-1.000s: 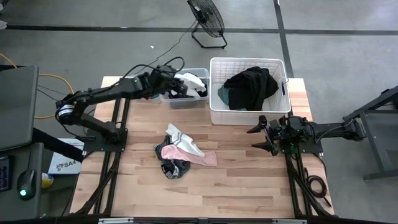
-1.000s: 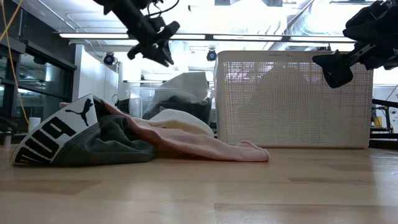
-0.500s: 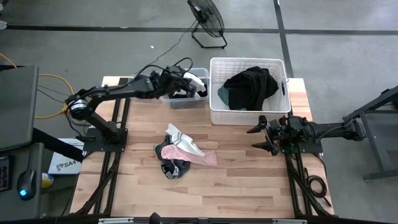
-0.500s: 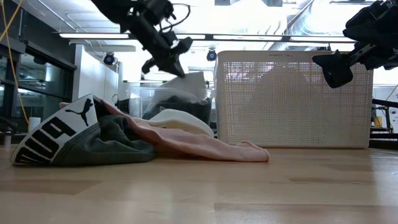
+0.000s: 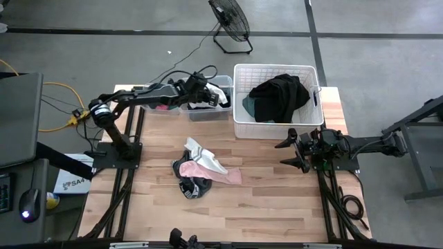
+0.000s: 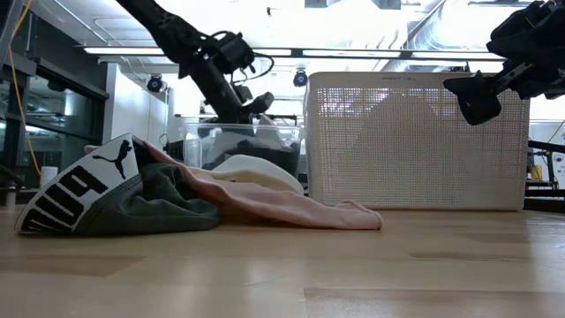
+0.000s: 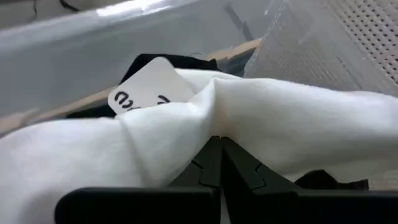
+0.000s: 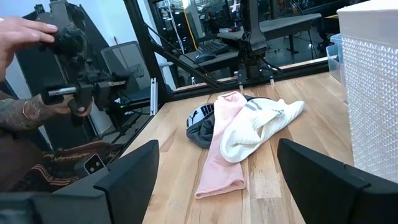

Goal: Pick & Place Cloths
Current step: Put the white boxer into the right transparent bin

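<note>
Your left gripper (image 5: 205, 90) is down in the clear plastic bin (image 5: 220, 111) at the back of the table, and its wrist view shows both fingers (image 7: 214, 163) pressed together on a fold of the white cloth (image 7: 186, 118) lying there; the pinch looks made, the lift not yet begun. A black garment (image 7: 155, 62) lies under that cloth in the same bin. Your right gripper (image 5: 296, 149) waits over the table's right side, fingers spread and holding nothing. In the white slatted basket (image 5: 239, 124) you already have a black cloth (image 5: 280, 95) with a teal-green one (image 5: 248, 106) beside it. A heap of three cloths remains mid-table: white (image 5: 205, 156), pink (image 5: 218, 173) and a dark one with a lettered waistband (image 5: 194, 188). By my judgement the task is partly done; the bin contents and this heap are outstanding.
</note>
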`<state>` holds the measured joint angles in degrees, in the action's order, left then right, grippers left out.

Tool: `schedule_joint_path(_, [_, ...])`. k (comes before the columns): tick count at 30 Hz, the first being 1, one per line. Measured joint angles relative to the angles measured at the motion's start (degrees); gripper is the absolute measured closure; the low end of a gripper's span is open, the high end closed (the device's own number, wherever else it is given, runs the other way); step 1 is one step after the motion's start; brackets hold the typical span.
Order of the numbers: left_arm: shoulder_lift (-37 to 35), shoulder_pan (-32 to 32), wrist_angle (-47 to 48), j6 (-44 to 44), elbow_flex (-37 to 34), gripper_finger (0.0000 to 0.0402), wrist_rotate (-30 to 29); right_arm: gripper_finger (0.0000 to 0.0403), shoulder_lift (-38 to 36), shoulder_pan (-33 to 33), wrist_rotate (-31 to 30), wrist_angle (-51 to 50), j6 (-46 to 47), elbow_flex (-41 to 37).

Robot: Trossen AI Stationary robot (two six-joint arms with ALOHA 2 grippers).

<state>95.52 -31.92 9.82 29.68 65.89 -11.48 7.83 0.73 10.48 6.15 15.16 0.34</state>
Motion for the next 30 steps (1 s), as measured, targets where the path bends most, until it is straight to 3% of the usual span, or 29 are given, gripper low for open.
schedule_joint_path(8, [-0.05, 0.0, 0.19, 0.11, -0.06, 0.0401, 0.91, 0.0085, -0.02, 0.02, -0.02, -0.02, 0.0, 0.0])
schedule_joint_path(21, [-9.47, 0.52, 2.25, -5.96, -0.09, 0.0401, 0.4, 0.0085, -0.01, 0.02, -0.01, -0.02, 0.0, -0.01])
schedule_joint_path(30, [-10.23, 4.61, -7.66, -7.46, 0.0, 0.0401, 0.84, 0.0085, -0.01, 0.01, -0.02, -0.02, 0.0, -0.02])
